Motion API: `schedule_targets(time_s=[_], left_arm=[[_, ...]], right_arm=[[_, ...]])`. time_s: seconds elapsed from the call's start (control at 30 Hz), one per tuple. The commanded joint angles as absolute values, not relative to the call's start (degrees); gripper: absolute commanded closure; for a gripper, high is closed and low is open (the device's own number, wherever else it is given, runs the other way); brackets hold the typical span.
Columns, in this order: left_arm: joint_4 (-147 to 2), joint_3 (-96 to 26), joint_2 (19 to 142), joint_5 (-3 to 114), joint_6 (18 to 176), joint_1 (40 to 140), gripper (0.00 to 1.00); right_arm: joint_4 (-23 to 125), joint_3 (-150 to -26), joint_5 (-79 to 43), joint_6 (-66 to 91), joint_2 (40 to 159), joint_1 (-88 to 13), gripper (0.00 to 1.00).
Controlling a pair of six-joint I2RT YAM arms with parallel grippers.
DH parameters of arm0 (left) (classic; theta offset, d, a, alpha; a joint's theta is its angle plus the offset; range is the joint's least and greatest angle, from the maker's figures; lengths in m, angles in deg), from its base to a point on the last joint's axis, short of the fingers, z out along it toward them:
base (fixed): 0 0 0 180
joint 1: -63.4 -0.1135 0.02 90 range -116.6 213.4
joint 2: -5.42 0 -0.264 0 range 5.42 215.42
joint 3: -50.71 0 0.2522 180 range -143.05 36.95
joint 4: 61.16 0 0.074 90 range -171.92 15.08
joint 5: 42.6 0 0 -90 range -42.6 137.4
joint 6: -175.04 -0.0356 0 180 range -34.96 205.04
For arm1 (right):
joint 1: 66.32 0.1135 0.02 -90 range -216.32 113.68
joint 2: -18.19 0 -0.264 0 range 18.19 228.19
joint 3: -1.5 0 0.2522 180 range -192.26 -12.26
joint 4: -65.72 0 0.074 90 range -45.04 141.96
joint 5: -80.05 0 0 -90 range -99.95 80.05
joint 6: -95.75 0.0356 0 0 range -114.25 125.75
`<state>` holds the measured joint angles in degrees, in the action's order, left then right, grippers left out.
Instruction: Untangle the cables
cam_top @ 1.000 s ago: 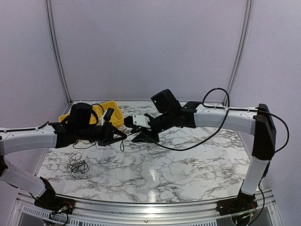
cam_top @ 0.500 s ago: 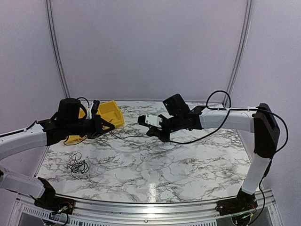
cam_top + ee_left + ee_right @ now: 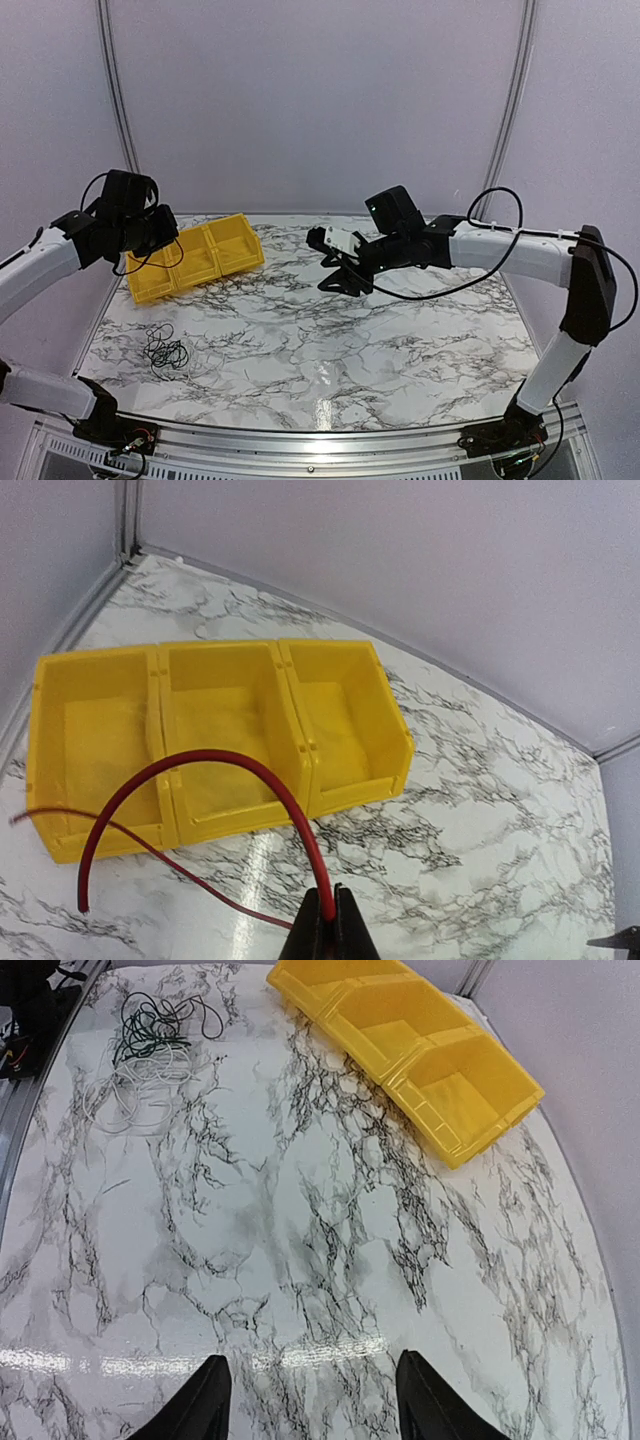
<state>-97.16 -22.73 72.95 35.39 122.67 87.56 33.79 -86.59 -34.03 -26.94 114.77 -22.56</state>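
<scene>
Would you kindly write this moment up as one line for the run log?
left fingers: shut on red wire, raised by bins | right fingers: open, empty | tangle: on table, untouched

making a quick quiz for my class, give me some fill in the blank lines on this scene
1. The left gripper is shut on a ___ wire.
2. The yellow bin has ___ compartments.
3. The right gripper is ___ and holds nothing.
4. All of the bin's compartments are ___.

Missing words: red; three; open; empty.
</scene>
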Motion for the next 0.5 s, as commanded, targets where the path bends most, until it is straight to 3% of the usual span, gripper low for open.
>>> schedule_targets(time_s=[0.0, 0.2, 0.47], left_arm=[[-106.39, -30.9, 76.69, 23.21, 114.66, 86.41, 1.0], [-114.99, -40.64, 83.3, 12.72, 108.82, 84.35, 1.0], [-115.65, -43.93, 88.33, 14.7, 104.3, 80.39, 1.0]], right_arm=[[29.22, -87.34, -32.63, -27.02, 110.34, -23.28, 0.43], [21.66, -87.89, -29.99, -30.14, 105.9, -24.6, 0.43], [19.94, -82.05, -25.47, -32.66, 99.63, -25.16, 0.43]])
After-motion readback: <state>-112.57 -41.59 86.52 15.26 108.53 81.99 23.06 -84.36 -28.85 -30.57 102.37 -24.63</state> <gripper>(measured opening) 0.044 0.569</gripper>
